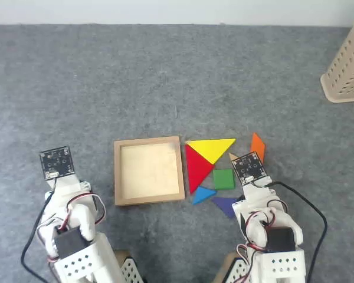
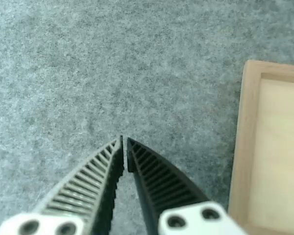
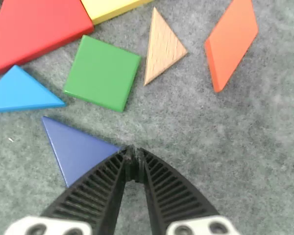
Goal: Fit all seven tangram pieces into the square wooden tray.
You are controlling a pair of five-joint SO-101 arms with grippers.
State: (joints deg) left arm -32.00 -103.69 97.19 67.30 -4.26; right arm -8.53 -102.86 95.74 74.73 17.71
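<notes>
My left gripper (image 2: pixel 123 142): fingers drawn together with the tips all but meeting, holding nothing, over bare grey carpet just beside the tray.
My right gripper (image 3: pixel 134 152): closed too and empty. Its tips sit at a corner of the dark blue triangle (image 3: pixel 76 149); whether they touch it I cannot tell.
Tray (image 1: pixel 148 141): square, pale wood, raised rim, nothing in it. It lies flat between my two arms, its sides roughly square to the table.
Red triangle (image 1: pixel 196 168): large, long side running along the tray's right wall, tip pointing away from the tray.
Yellow triangle (image 1: pixel 212 148): large, long side on the far side, tip pointing back toward me, one short side against the red one.
Green square (image 1: pixel 223 178): just below the yellow tip, slightly turned.
Light blue triangle (image 1: pixel 203 194): small, near the tray's near right corner, beside the green square.
Wooden triangle (image 3: pixel 162 46): small, unpainted, long axis running away from me, between the green square and the orange piece.
Orange piece (image 1: pixel 257 145): a slanted four-sided slab, farthest right, long axis running away from me with a slight tilt.
</notes>
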